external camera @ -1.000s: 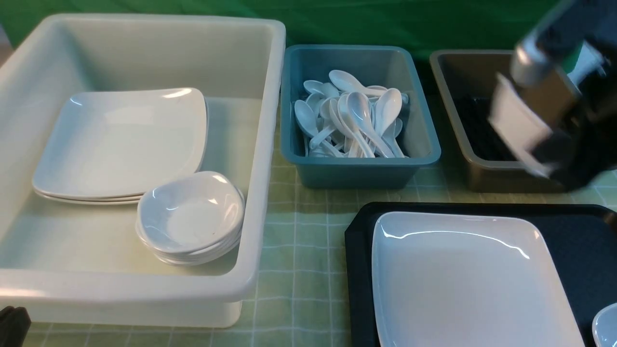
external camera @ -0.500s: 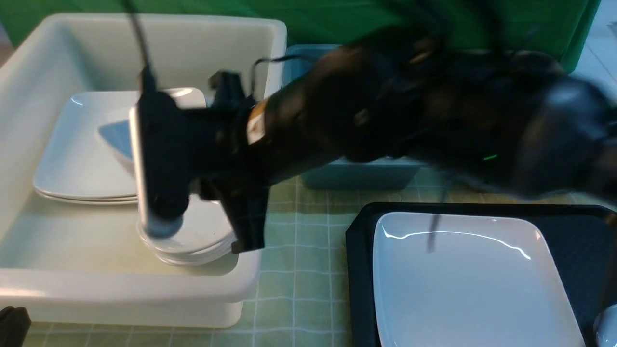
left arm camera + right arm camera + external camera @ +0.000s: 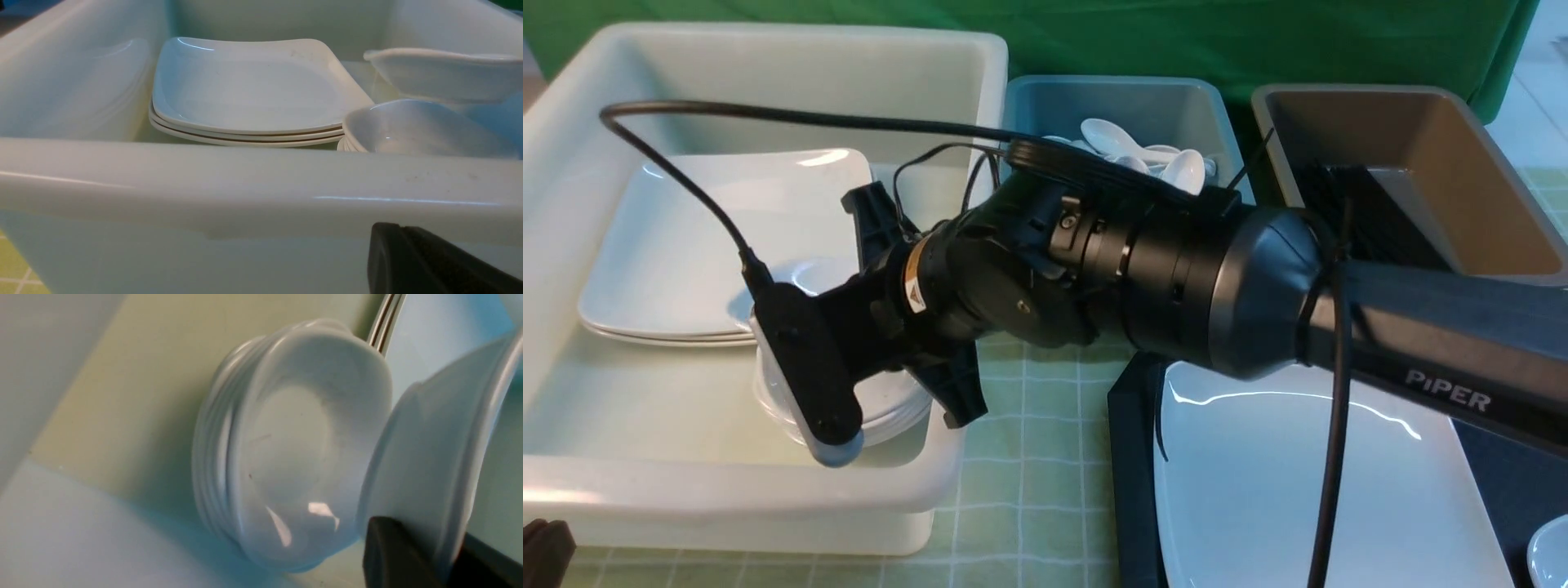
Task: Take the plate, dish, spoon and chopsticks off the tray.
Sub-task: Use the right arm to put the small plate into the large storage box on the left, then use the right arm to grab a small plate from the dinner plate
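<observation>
The dish is pinched at its rim by right gripper, just above dish stack in white tub (9 o'clock, front view). Across the middle, right arm hides much of spoon bin. At 5 o'clock, plate sits on tray. By the tub's near wall, left gripper pressed together.

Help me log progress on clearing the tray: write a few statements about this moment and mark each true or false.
1. The right gripper holds a small dish above the stack of dishes in the white tub. True.
2. The big plate is already off the tray. False: it lies on the tray.
3. The blue tub holds white spoons. True.
4. The held dish hangs over the brown tub. False: it is over the white tub, right above the stacked dishes.
</observation>
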Motion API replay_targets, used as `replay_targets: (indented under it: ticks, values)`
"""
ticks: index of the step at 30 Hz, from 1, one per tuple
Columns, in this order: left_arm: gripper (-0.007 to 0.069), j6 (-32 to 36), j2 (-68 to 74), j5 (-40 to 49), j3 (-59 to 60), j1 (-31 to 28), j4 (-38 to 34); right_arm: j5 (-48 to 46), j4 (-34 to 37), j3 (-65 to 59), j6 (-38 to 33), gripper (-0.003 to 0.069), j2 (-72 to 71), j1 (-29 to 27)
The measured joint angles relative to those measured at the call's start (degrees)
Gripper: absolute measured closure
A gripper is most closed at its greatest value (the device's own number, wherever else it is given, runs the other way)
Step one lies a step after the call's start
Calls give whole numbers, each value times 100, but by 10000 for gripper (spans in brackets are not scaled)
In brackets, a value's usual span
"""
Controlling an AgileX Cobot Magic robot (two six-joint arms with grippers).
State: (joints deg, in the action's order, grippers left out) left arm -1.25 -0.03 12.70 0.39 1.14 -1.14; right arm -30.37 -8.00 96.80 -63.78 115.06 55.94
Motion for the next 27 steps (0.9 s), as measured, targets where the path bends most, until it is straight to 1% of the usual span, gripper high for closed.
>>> replay_targets:
  ticks: [1,3,4,8,11,16,21,22,24,25,26,27]
  values:
    - [627,0,0,0,0,0,0,0,-17,4,-4,543,5,11]
    - [627,0,0,0,0,0,0,7,-31,4,-23,516,5,29]
    - [627,0,0,0,0,0,0,16,-52,10,-17,479,5,55]
    - [627,0,0,0,0,0,0,33,-66,6,-1,413,5,88]
    - [627,0,0,0,0,0,0,31,-82,6,6,396,-30,120]
    - [627,0,0,0,0,0,0,-22,-82,1,182,393,-339,165]
    - [627,0,0,0,0,0,0,-120,-109,1,904,393,-877,165]
    - [627,0,0,0,0,0,0,-262,-164,1,1182,393,-1039,165]
    - [627,0,0,0,0,0,0,-506,-253,1,1508,393,-1206,165]
    - [627,0,0,0,0,0,0,-785,-338,1,1916,396,-1362,165]
    - [627,0,0,0,0,0,0,-928,-389,1,2133,402,-1432,165]
    - [627,0,0,0,0,0,0,-1194,-504,1,2547,419,-1557,165]
